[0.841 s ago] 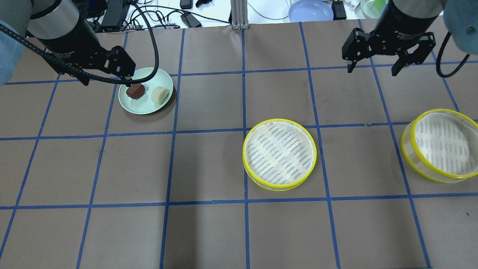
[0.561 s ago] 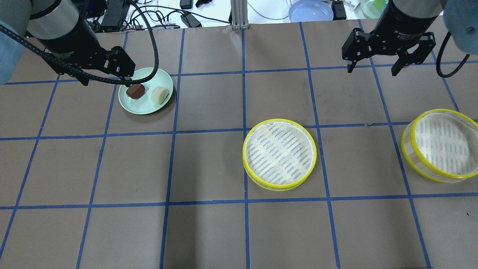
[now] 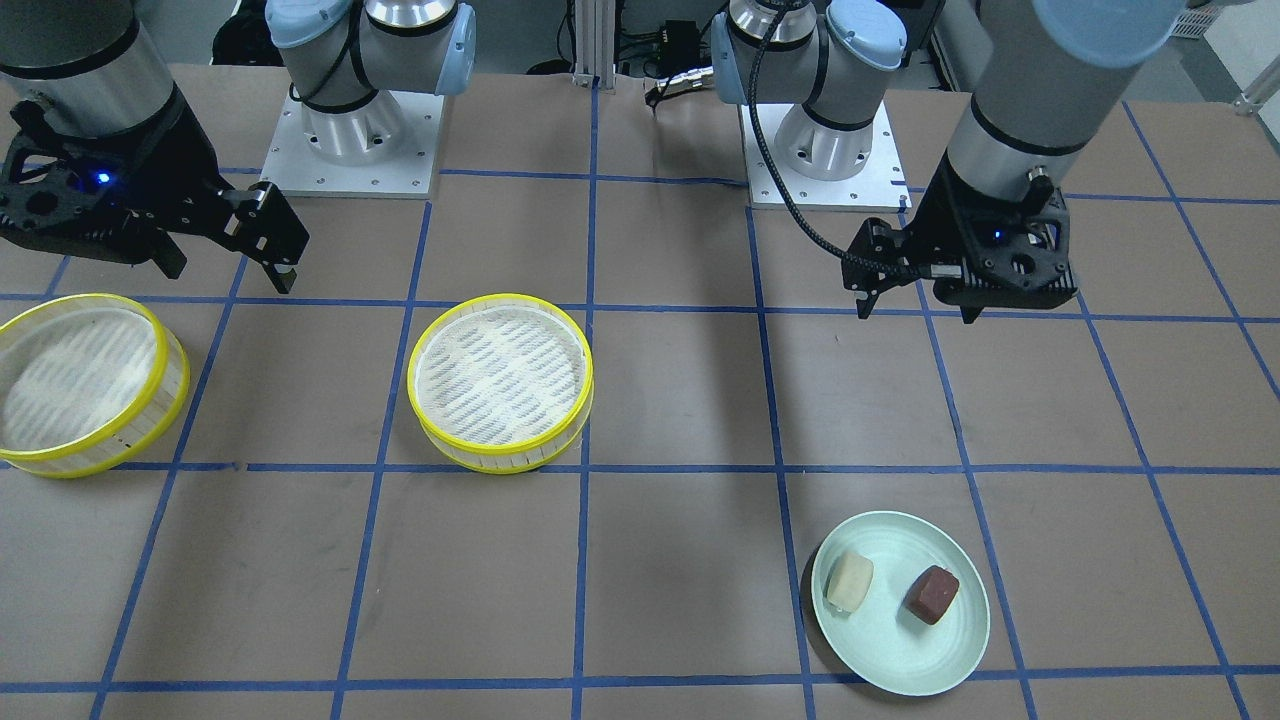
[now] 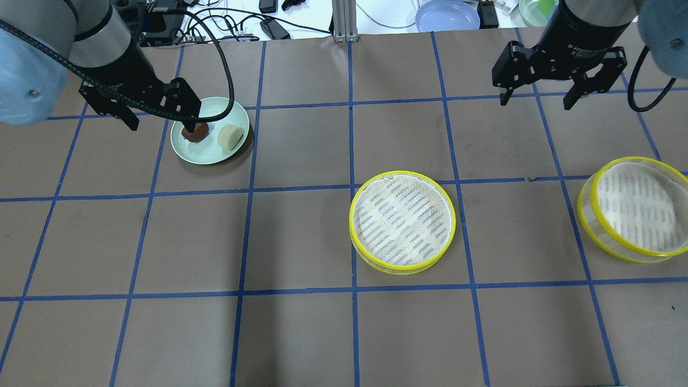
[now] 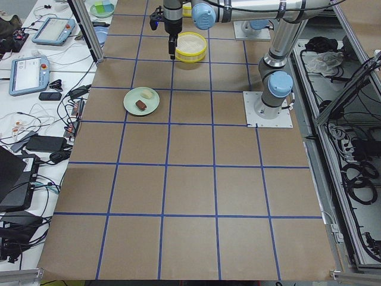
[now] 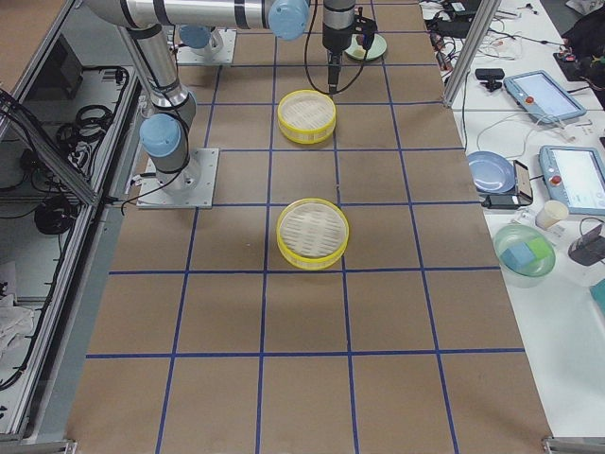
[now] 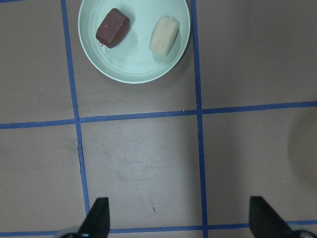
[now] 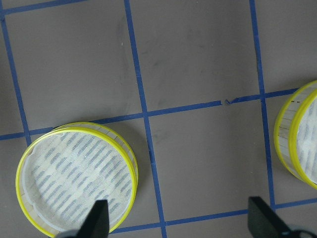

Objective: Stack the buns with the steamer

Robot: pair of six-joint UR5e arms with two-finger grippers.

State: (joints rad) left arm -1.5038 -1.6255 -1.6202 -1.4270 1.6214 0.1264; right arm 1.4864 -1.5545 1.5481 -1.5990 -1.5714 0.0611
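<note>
The left end effector (image 3: 915, 308) hangs with its fingers spread wide and nothing between them, and the right end effector (image 4: 535, 102) at the upper right of the overhead view is likewise wide open and empty. The step in hand looks like the reach for a first bun. In the left wrist view the pale green plate (image 7: 133, 69) sits at the top of the frame, ahead of the fingertips, so the end effector should travel on until one bun is centred between them. The dark reddish-brown bun (image 7: 112, 28) and the cream-white bun (image 7: 164, 35) lie side by side on the plate, apart from each other. It would be wise to turn the fingers so they straddle one bun's narrow sides, with neither finger landing on the neighbour or the plate's rim, then descend straight and close gently, since the buns may be soft. Counted: two buns, one plate, and two yellow-rimmed steamer baskets on the brown surface (image 4: 301, 333), one basket (image 4: 402, 220) right of centre in the overhead view and the other basket (image 4: 637, 207) at its right edge.
</note>
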